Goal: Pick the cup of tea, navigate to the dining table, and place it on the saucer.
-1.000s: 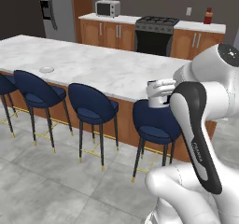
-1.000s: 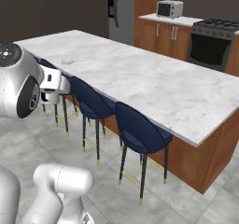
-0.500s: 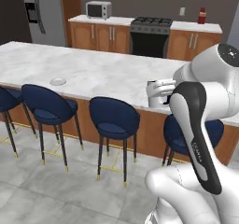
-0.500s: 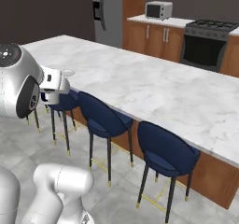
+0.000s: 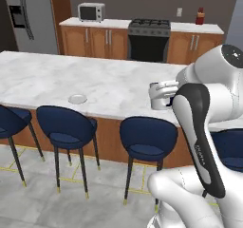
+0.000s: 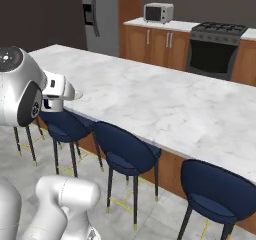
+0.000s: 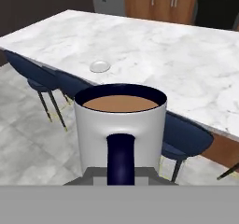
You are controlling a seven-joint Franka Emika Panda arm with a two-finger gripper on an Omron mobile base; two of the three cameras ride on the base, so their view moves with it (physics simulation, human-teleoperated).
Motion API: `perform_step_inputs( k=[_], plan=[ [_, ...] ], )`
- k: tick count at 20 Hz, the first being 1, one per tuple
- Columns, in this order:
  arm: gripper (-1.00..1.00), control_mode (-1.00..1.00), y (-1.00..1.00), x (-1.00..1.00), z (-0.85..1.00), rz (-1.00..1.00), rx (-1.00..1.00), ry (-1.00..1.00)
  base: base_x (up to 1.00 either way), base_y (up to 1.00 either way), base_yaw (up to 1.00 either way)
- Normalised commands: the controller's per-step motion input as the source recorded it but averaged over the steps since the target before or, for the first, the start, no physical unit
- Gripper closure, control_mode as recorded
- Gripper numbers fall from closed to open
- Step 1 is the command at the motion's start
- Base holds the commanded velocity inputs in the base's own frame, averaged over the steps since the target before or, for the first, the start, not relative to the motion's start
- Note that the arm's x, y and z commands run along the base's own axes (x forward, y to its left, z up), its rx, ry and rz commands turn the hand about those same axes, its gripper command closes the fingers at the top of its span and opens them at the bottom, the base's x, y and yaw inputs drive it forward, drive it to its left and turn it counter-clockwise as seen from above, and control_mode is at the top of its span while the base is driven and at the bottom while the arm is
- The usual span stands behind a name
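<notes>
Gripper (image 5: 166, 93) clamped on cup of tea (image 5: 158, 96), held upright in the air over the floor, short of dining table (image 5: 114, 82). Brown liquid level, dark handle facing camera. Saucer (image 5: 78, 99) well left on marble, above navy stools (image 5: 67, 128).

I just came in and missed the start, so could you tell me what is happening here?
The mobile white arm is carrying the cup of tea, with its gripper shut on it and the tea level inside. It faces the dining table, a marble-topped island with blue stools along its near side. The saucer sits bare near that edge, off to the robot's left, so the cup is not yet set down.
</notes>
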Motion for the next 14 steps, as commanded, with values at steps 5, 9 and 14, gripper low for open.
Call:
perform_step_inputs(
  k=[5,9,14],
  plan=[
    [1.0,1.0,0.0,0.0,0.0,0.0,0.0,0.0,1.0,1.0,-0.29],
    [1.0,1.0,0.0,0.0,0.0,0.0,0.0,0.0,1.0,1.0,-0.25],
    [1.0,1.0,0.0,0.0,0.0,0.0,0.0,0.0,0.99,1.0,-0.19]
  ],
)
